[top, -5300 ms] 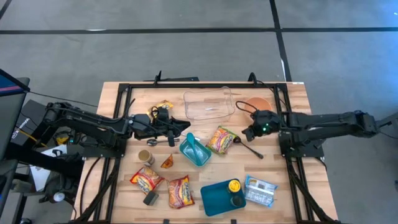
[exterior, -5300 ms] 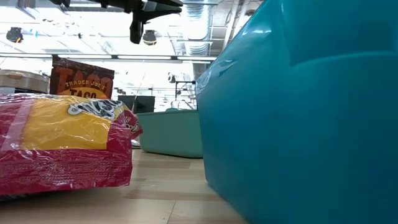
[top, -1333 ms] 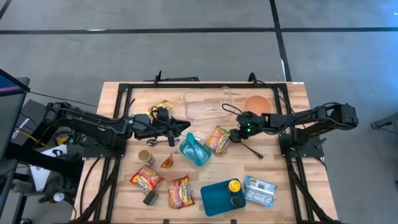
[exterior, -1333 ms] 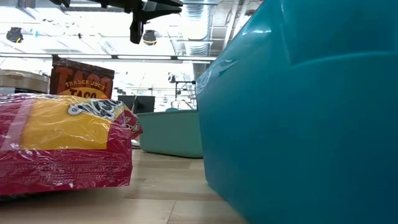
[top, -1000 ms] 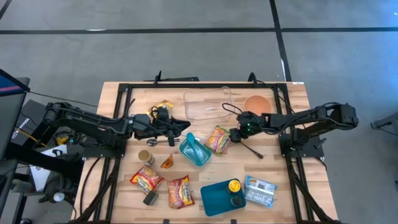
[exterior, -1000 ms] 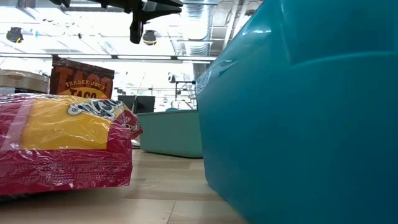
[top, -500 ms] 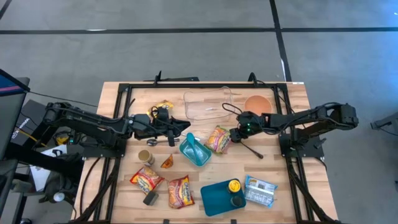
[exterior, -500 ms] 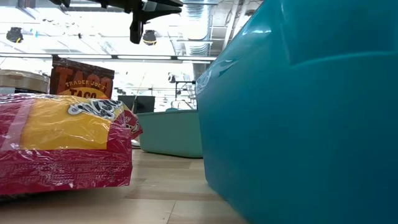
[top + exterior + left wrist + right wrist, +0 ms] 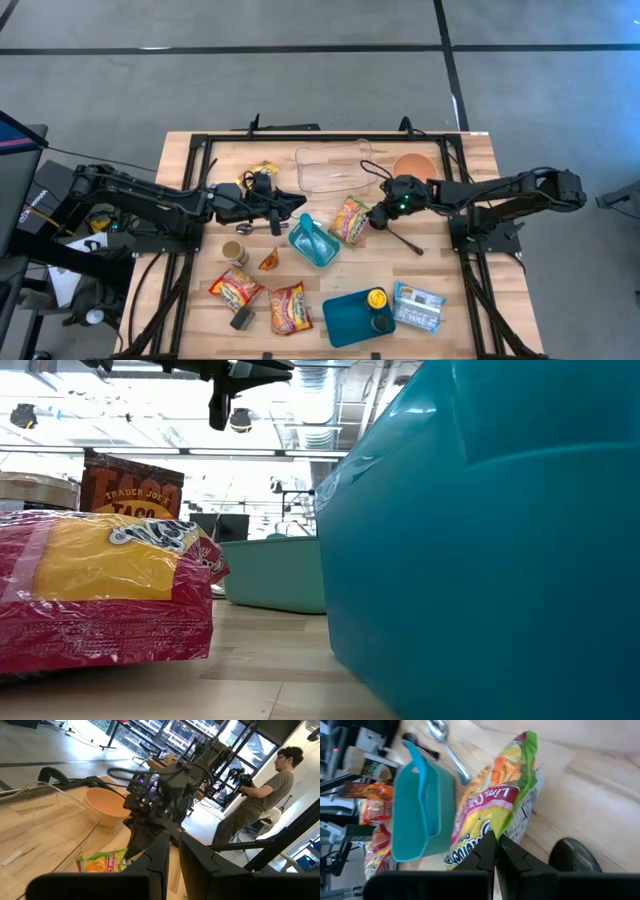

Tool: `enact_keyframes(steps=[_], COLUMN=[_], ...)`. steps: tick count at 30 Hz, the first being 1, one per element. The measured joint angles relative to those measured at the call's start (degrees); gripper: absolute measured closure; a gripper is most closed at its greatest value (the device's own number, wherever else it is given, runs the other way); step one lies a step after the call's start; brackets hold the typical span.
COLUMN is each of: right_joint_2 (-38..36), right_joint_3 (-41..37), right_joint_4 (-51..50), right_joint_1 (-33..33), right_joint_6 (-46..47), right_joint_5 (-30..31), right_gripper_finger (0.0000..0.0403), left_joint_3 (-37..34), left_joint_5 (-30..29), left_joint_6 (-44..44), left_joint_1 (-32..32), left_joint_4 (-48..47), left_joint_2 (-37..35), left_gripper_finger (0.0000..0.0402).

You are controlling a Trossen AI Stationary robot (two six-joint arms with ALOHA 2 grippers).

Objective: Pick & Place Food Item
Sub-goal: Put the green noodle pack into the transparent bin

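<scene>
A green, orange and yellow snack packet [image 9: 350, 220] lies mid-table, just right of a teal handled container [image 9: 312, 240]. My right gripper [image 9: 373, 219] reaches in from the right and is shut on the packet's right edge. The right wrist view shows the packet [image 9: 490, 810] running away from the shut fingers [image 9: 496, 851]. My left gripper [image 9: 292, 205] hangs level above the table, left of the teal container. In its wrist view the fingers [image 9: 173, 852] stand a narrow gap apart with nothing between them. That view also faces the right gripper [image 9: 145, 832] and the packet [image 9: 102, 862]. My right gripper pinches the packet's right edge [image 9: 506, 834] between its two fingers. The fingers slant down at it from the table's right. The packet tilts up toward the fingers, and its left part [image 9: 470, 845] lies low beside the teal container.
A clear tub [image 9: 335, 165] and an orange bowl [image 9: 412, 165] stand at the far side. A black ladle [image 9: 402, 238] lies right of the packet and a metal spoon [image 9: 445, 740] near the teal container. Red-yellow packets [image 9: 237, 288] and a teal box [image 9: 350, 318] fill the near side. A person [image 9: 260, 805] stands beyond the table.
My right gripper has rolled at the wrist at the packet's right edge, and that edge has come up a little with it. The rest of the packet stays beside the teal container.
</scene>
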Motion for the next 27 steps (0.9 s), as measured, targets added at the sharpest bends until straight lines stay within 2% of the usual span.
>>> enact_keyframes(steps=[17, 27], right_joint_2=[-11.7, -17.9], right_joint_3=[0.0, 0.0], right_joint_4=[0.0, 0.0], right_joint_1=[1.3, 3.1], right_joint_6=[-9.0, -9.1], right_joint_5=[-1.6, -1.7], right_gripper_finger=[0.0403, 0.0403], left_joint_3=[0.0, 0.0], left_joint_5=[-0.3, -0.3], left_joint_6=[0.0, 0.0], left_joint_1=[0.0, 0.0], left_joint_4=[0.0, 0.0], left_joint_2=[0.0, 0.0], left_gripper_finger=[0.0366, 0.0366])
